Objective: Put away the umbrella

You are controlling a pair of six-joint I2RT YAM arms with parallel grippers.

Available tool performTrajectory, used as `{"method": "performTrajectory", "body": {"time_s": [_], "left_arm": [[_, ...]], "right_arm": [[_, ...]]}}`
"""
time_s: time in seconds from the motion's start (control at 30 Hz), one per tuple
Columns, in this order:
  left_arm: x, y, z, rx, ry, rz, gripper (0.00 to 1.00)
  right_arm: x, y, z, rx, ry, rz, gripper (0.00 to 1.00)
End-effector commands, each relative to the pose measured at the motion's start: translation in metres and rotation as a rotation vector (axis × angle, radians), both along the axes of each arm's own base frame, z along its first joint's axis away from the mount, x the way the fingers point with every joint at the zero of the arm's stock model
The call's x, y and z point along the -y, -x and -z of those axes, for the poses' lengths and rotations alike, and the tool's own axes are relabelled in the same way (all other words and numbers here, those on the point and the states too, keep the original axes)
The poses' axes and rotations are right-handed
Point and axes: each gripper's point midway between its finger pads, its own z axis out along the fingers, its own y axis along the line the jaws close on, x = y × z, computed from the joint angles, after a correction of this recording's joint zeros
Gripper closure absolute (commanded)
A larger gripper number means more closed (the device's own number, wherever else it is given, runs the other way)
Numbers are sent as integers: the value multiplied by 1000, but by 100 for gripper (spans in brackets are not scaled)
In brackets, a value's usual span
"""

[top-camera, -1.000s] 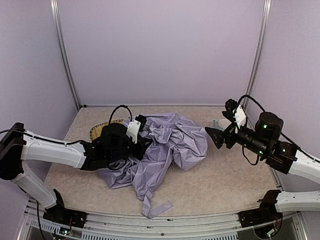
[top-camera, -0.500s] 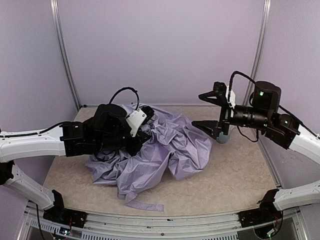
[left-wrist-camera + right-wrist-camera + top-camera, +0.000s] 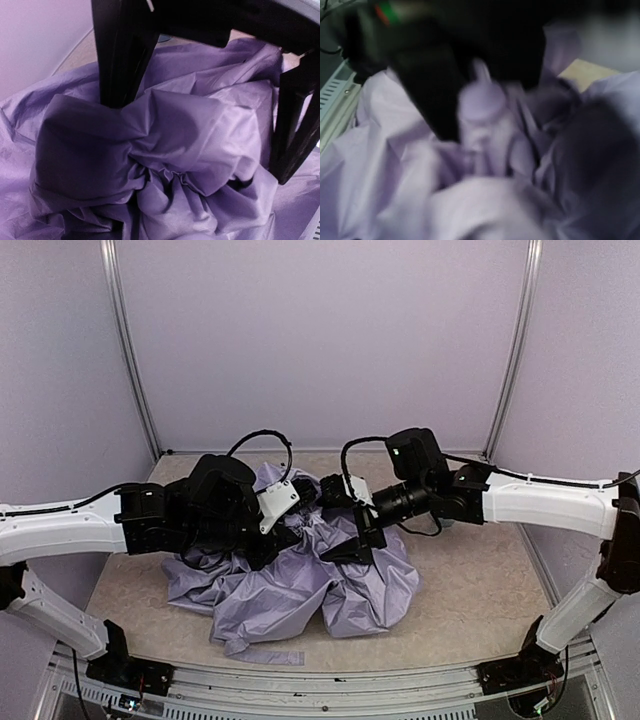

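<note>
The umbrella is a crumpled heap of pale lavender fabric in the middle of the table. My left gripper is buried in its upper folds. Its fingers are hidden, and the fabric gathers to a pinched point where they sit. My right gripper reaches in from the right, open, with one finger above and one below a fold beside the left gripper. Its black fingers also show in the left wrist view. The blurred right wrist view shows a small lavender knob standing out of the fabric.
The beige table is walled in by lavender panels with metal posts at the back corners. A loose fabric strap lies near the front rail. Both arms cross over the table's middle.
My right arm swung from the right side to over the umbrella with its jaws open. My left arm lifted the fabric. My left arm now hides the basket at back left.
</note>
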Motion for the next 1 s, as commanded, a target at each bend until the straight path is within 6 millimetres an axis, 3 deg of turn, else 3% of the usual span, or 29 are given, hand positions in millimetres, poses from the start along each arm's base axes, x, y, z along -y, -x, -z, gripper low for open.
{"method": "performTrajectory", "body": {"time_s": [0.0,0.1,0.2,0.37,0.43,0.57,0.73,0.83,0.97], "left_arm": [[13,14,-51,65,141,97,97],[18,22,-56,75,180,151,95],[27,27,-59,78,209,203,93],[44,29,-46,61,227,257,92],[47,27,-43,56,250,262,85],[42,20,-42,33,316,262,71],[18,-4,-39,48,376,161,66],[5,-12,-34,26,399,133,61],[-2,-6,-44,41,427,154,43]], "right_arm": [[-23,-5,-5,-10,-76,-57,0],[-34,-13,18,-59,-64,-54,3],[-43,-11,26,-122,-86,-76,11],[-59,6,25,-145,-136,-126,16],[-60,11,22,-161,-160,-134,21],[-55,14,20,-191,-193,-115,49],[-44,16,30,-189,-191,-71,71],[-41,15,40,-204,-169,-58,79],[-41,10,48,-204,-136,-32,79]]}}
